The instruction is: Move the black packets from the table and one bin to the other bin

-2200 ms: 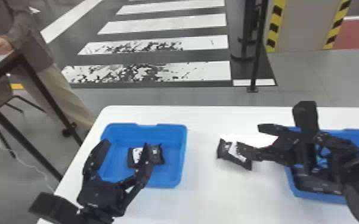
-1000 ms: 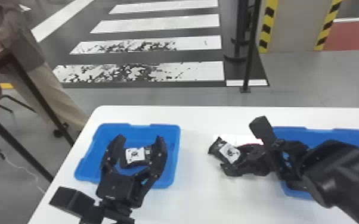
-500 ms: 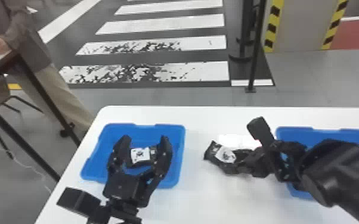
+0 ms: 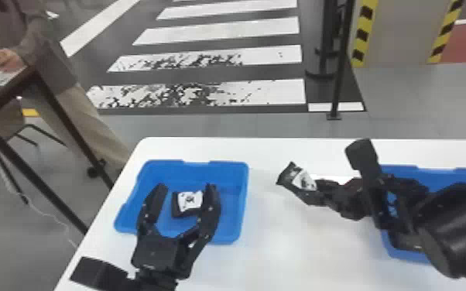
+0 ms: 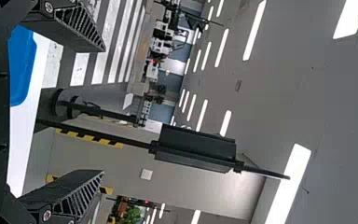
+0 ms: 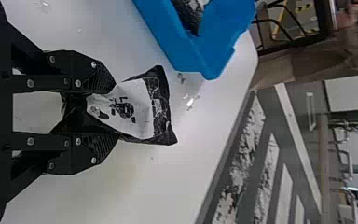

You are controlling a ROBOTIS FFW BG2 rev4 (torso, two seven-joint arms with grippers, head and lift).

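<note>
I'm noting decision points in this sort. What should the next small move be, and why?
Probably ease the right gripper towards the left-hand bin: it grips a packet between the two bins, its fingers point that way, and another packet lies there.

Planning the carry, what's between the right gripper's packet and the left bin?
Bare white table separates packet from bin, as the head view shows.

compared with the earlier head views, the right end effector and the black packet it grips are now higher in view, closer to the counter's far edge. the left end effector is farther right over the left blue bin than at first.
</note>
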